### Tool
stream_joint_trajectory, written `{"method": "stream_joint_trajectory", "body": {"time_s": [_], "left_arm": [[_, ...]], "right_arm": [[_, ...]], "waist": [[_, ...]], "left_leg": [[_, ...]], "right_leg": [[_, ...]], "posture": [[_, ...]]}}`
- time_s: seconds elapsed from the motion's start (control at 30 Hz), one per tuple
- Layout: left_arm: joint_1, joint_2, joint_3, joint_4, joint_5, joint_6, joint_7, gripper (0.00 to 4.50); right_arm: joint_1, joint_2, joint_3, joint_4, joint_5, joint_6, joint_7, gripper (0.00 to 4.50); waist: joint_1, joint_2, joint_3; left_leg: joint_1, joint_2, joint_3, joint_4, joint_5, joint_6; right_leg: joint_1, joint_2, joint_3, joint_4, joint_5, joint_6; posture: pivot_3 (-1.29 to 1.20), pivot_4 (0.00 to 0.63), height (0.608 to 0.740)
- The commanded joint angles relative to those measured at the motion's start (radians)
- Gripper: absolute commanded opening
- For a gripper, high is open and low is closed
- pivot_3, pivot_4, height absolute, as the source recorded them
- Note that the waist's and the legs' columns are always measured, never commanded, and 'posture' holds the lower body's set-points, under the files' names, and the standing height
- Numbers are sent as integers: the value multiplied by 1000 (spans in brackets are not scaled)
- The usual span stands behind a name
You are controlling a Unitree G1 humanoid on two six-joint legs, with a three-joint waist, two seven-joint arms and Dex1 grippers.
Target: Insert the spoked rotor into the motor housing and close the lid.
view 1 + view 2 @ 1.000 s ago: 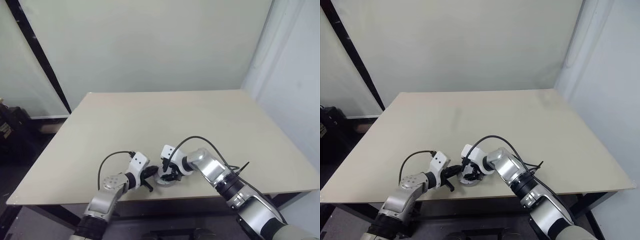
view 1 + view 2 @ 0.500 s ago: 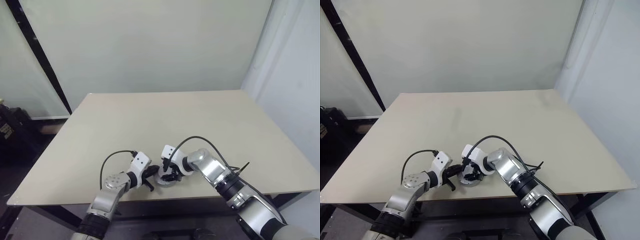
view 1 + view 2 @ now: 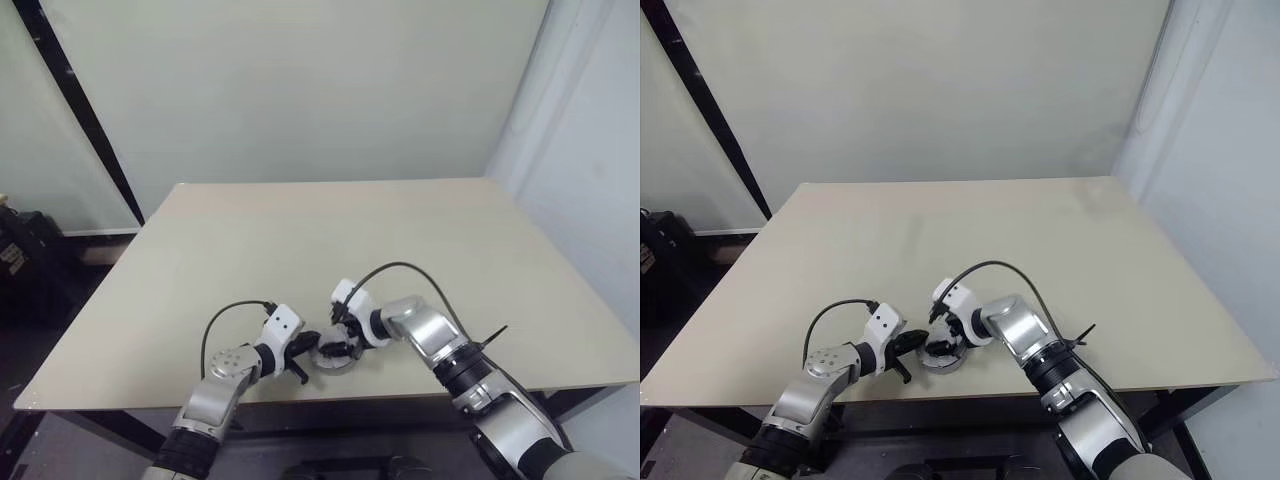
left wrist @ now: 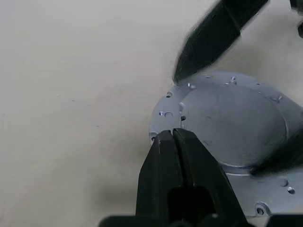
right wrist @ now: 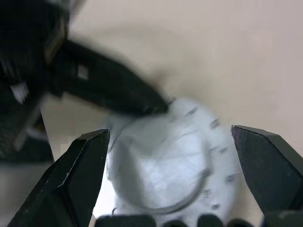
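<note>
The motor housing [image 4: 163, 113] is a round silver flange with small holes, standing near the table's front edge [image 3: 333, 360]. The lid [image 4: 232, 123] lies on top of it, smooth light grey face up. The spoked rotor is hidden. My left gripper [image 4: 173, 136] is shut with nothing in it, its tip touching the housing's rim; in the head view it lies just left of the housing [image 3: 303, 347]. My right gripper [image 5: 169, 132] hangs open just above the lid, one finger on each side, holding nothing. One of its fingers [image 4: 213, 38] crosses the left wrist view.
The beige table [image 3: 350, 240] stretches far behind the housing. Its front edge [image 3: 330, 398] runs a short way in front of both grippers. A black cable [image 3: 400, 270] loops over my right wrist. Dark objects [image 3: 20, 260] stand on the floor to the left.
My right gripper has opened wider, rolled at the wrist and lifted slightly off the lid. The left gripper and the housing have stayed in place.
</note>
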Motion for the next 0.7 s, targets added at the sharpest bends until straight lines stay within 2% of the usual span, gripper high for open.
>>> {"method": "stream_joint_trajectory", "body": {"time_s": [0.03,0.27,0.5,0.7], "left_arm": [[8,-6,-36,16,12,16,-16,0],[-2,1,-13,2,-5,20,-25,0],[-3,16,5,-5,-9,18,-33,0],[-7,19,17,-5,-9,21,-34,0]], "right_arm": [[-34,7,-124,-77,104,70,-6,4473],[-23,-9,-224,-73,173,178,-75,4473],[62,-114,-45,-143,105,-17,14,4473],[83,-109,14,-119,87,-167,44,4473]], "waist": [[0,0,0],[0,0,0],[-1,0,0],[-1,0,1]], "left_leg": [[0,0,0,0,0,0],[0,0,0,-1,0,0],[-2,0,1,-1,-1,1],[-3,0,1,-1,-1,1]], "right_leg": [[0,0,0,0,0,0],[0,0,0,0,0,0],[-1,0,0,-2,0,0],[-3,2,0,-1,0,0]], "posture": [[0,0,740],[0,0,740],[0,0,740],[0,0,740]]}}
